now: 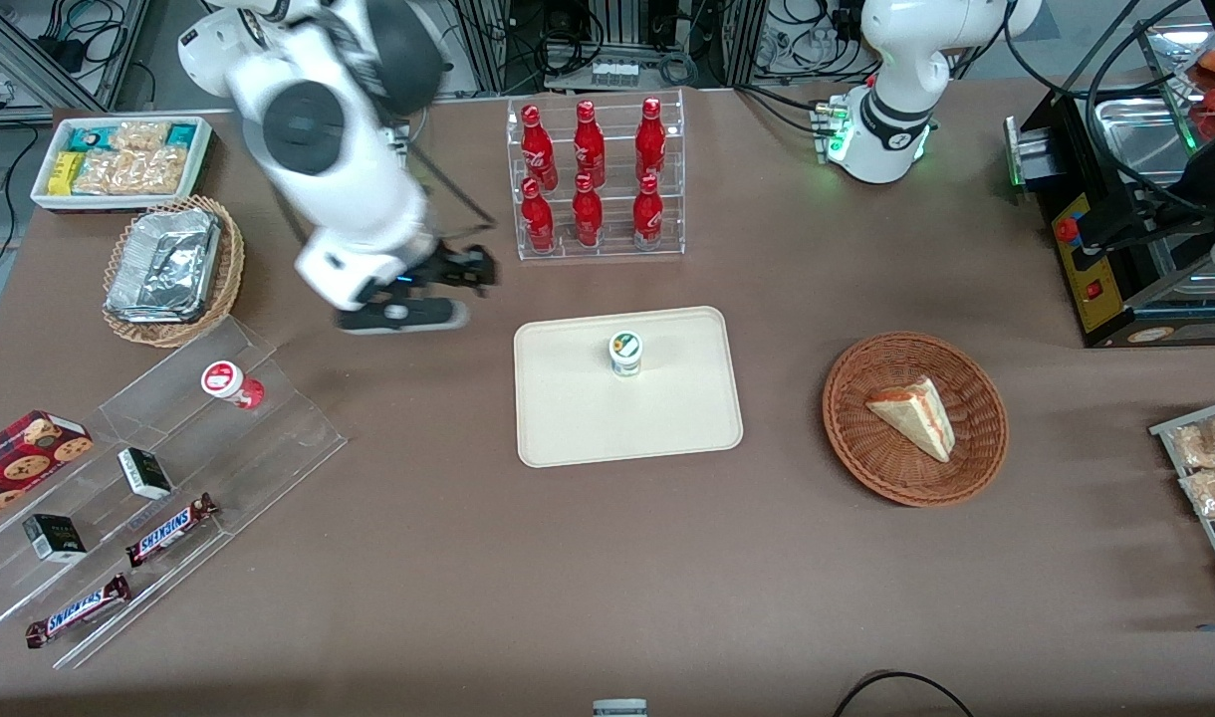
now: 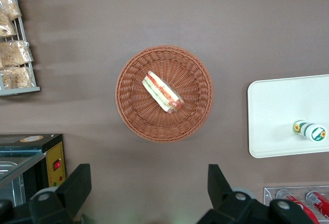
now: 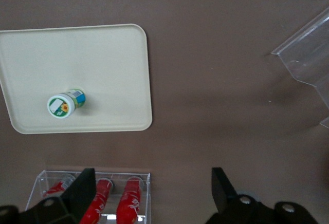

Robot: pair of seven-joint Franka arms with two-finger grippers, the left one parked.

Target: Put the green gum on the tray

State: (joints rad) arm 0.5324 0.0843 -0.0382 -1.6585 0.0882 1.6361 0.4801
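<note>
The green gum (image 1: 625, 353), a small white bottle with a green-rimmed lid, stands upright on the cream tray (image 1: 568, 418), in the tray's half farther from the front camera. It also shows in the right wrist view (image 3: 66, 104) on the tray (image 3: 108, 64), and in the left wrist view (image 2: 310, 130) on the tray (image 2: 277, 111). My right gripper (image 1: 468, 267) is open and empty, raised above the bare table beside the tray, toward the working arm's end. In the right wrist view the gripper (image 3: 152, 193) has its jaws spread wide with nothing between them.
A clear rack of red cola bottles (image 1: 596, 179) stands farther from the front camera than the tray. A clear stepped shelf (image 1: 169, 468) holds the red-lidded gum (image 1: 231, 384), small boxes and Snickers bars. A wicker basket with a sandwich (image 1: 914, 416) lies toward the parked arm's end.
</note>
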